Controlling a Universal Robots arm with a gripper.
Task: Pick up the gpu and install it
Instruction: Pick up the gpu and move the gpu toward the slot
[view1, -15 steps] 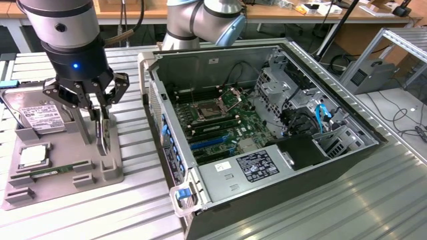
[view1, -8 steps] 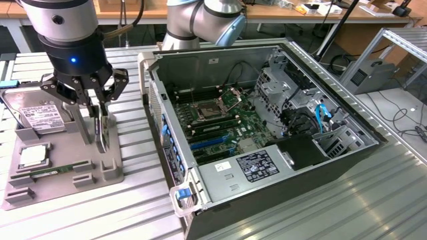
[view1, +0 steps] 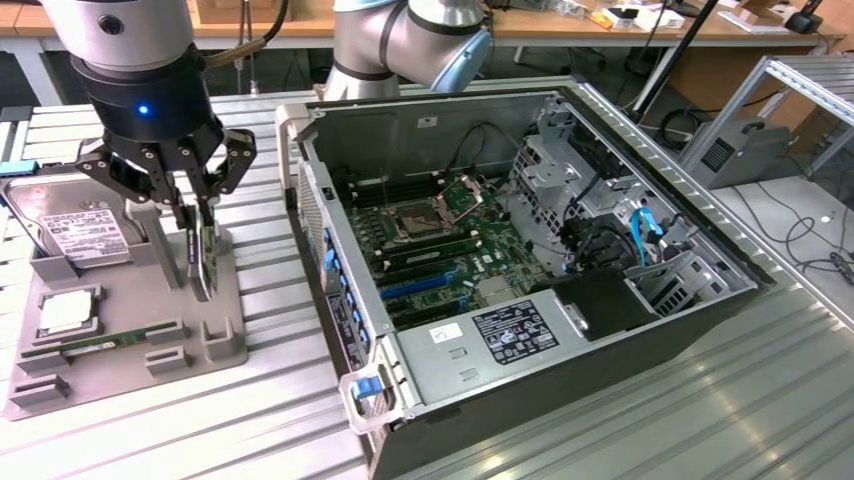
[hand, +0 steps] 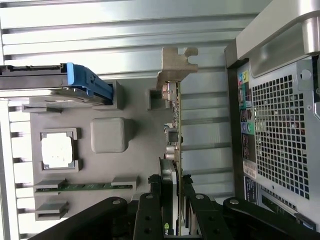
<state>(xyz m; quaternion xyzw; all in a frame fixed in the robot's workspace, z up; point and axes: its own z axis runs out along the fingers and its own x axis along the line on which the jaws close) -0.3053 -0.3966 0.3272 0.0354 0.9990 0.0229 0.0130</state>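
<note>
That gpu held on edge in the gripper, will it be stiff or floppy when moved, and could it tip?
Probably stiff: the gpu is a flat board with a metal bracket. Held on edge in the gripper, it may tip now that it is lifted free of its slot. Its bare components look fragile.

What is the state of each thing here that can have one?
gpu: upright on its edge in the gripper, lifted out of its tray slot.
gripper: fingers shut on the gpu.
hard drive: standing in its tray slot.
cpu: flat in its tray pocket.
memory stick: on its edge in its tray slot.
case: on its side, open.
</note>
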